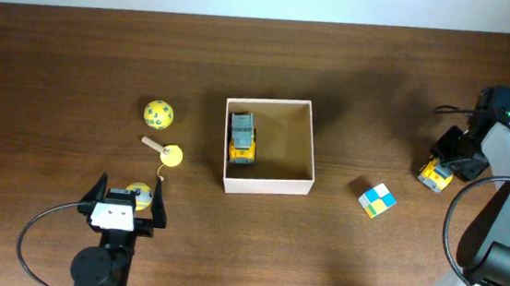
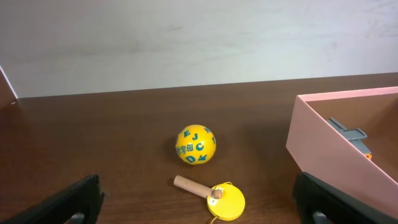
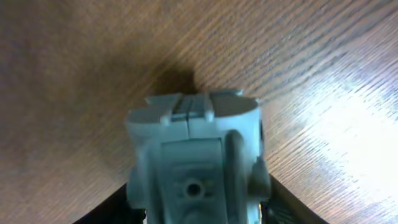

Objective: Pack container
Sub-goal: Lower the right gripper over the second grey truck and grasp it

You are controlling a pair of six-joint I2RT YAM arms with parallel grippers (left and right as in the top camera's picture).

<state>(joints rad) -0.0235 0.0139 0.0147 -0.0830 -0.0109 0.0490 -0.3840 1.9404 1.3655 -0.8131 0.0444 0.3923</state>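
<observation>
The container (image 1: 307, 148), a square white-walled box with a tan inside, sits mid-table and holds a yellow and grey toy truck (image 1: 242, 138). Its pinkish wall (image 2: 323, 143) shows at the right of the left wrist view. My right gripper (image 1: 441, 167) is at the far right, part open around a second toy truck (image 1: 433, 176); its grey body (image 3: 193, 149) fills the right wrist view between the dark fingers (image 3: 118, 205). My left gripper (image 1: 130, 200) stands wide open at the front left, with a yellow ball (image 1: 139, 193) on the table below its fingers (image 2: 78, 199).
A yellow lettered ball (image 1: 159, 112) (image 2: 196, 144) and a yellow disc with a wooden handle (image 1: 168, 153) (image 2: 222, 199) lie left of the container. A blue, yellow and white cube (image 1: 377, 199) rests to its right.
</observation>
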